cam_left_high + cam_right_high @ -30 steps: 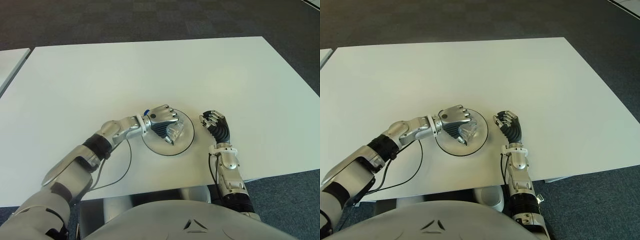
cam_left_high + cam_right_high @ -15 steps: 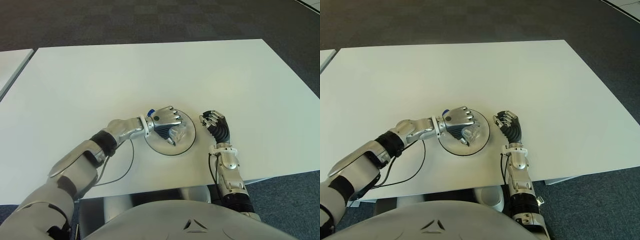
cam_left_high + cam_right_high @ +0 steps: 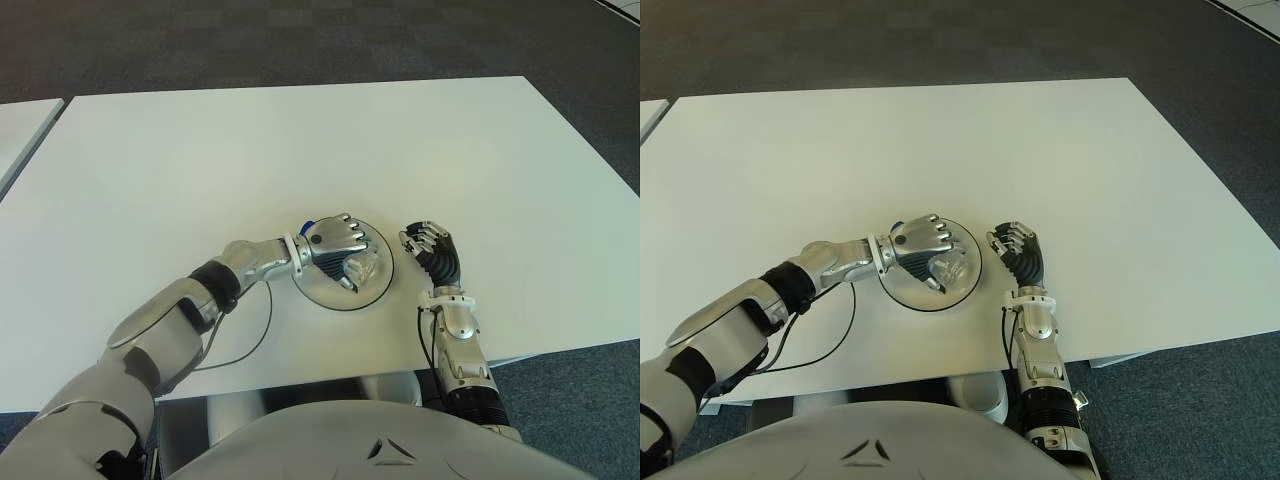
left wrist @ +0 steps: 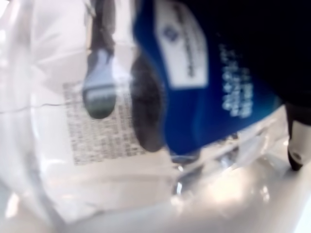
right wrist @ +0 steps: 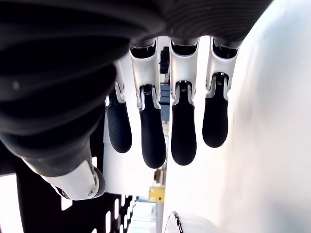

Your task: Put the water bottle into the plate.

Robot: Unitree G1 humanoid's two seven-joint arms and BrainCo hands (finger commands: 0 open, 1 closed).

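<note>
My left hand is over the round grey plate near the table's front edge, with its fingers curled around the clear water bottle. The bottle's blue cap peeks out at the wrist side of the hand. In the left wrist view the bottle's blue label and clear body fill the frame, with my fingertips pressed on it. Whether the bottle touches the plate I cannot tell. My right hand shows just right of the plate, fingers curled and holding nothing.
The white table stretches far back and to both sides of the plate. Its front edge runs close to my body. A second white table shows at the far left. Dark carpet surrounds them.
My left hand with the bottle has shifted slightly to the right over the plate and the forearm has stretched out further. The right hand has not moved.
</note>
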